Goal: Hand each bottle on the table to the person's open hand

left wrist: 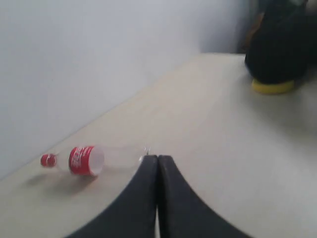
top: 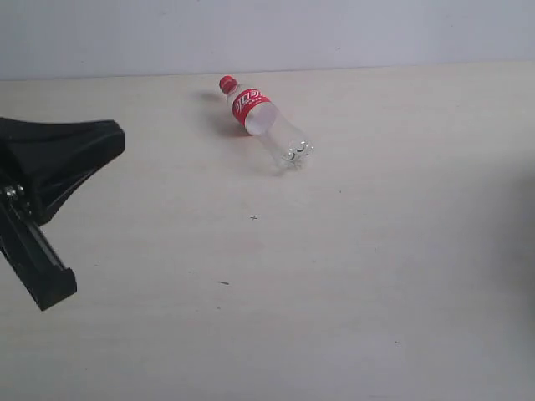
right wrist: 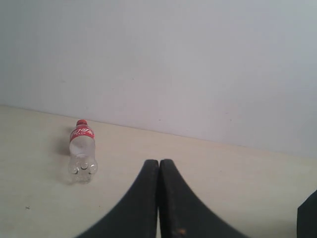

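One bottle, clear with a red label and red cap, lies on its side on the pale table near the far edge. Its cap points toward the wall. My left gripper hovers at the left, well short of the bottle, with its black fingers pressed together and empty. In the left wrist view the bottle lies just beyond the shut gripper. In the right wrist view the bottle lies base-first, off to one side of the shut, empty right gripper. The person's open hand is out of view.
A plain pale wall runs along the table's far edge. In the left wrist view a bulky black shape with a yellow strip beneath it stands at the table's far end. A dark object shows at the right wrist view's edge.
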Motion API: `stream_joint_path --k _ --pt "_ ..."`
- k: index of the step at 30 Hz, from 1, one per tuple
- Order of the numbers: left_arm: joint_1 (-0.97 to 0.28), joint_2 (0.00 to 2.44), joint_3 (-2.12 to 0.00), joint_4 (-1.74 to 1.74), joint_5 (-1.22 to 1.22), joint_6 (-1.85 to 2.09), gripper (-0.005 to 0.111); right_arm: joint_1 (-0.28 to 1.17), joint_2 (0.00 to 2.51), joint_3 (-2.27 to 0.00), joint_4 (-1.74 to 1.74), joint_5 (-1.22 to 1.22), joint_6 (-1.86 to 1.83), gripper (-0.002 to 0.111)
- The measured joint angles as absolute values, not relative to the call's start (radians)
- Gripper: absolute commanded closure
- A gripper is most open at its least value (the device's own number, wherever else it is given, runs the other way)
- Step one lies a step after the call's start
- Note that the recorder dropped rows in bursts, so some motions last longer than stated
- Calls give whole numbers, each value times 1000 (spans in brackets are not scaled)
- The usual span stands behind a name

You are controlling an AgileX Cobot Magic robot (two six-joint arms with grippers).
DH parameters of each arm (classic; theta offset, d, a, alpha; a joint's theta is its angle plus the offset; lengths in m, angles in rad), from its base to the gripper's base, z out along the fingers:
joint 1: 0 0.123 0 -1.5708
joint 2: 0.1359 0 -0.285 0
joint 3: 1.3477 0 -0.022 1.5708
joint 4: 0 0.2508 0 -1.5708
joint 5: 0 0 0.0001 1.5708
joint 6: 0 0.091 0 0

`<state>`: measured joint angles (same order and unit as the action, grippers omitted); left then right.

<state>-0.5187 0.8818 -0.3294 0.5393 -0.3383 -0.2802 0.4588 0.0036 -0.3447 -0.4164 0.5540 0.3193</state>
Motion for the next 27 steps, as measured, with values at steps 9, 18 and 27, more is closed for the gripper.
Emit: stream_joint_path --k 9,18,27 --pt "-519 878 -329 544 -242 -284 107 459 4 -345 -416 554 319 108" --pt "-519 875 -329 544 -245 -284 107 459 4 -345 -416 554 319 108" --pt "-519 865 -329 544 -246 -284 107 459 4 -345 -416 554 319 108"
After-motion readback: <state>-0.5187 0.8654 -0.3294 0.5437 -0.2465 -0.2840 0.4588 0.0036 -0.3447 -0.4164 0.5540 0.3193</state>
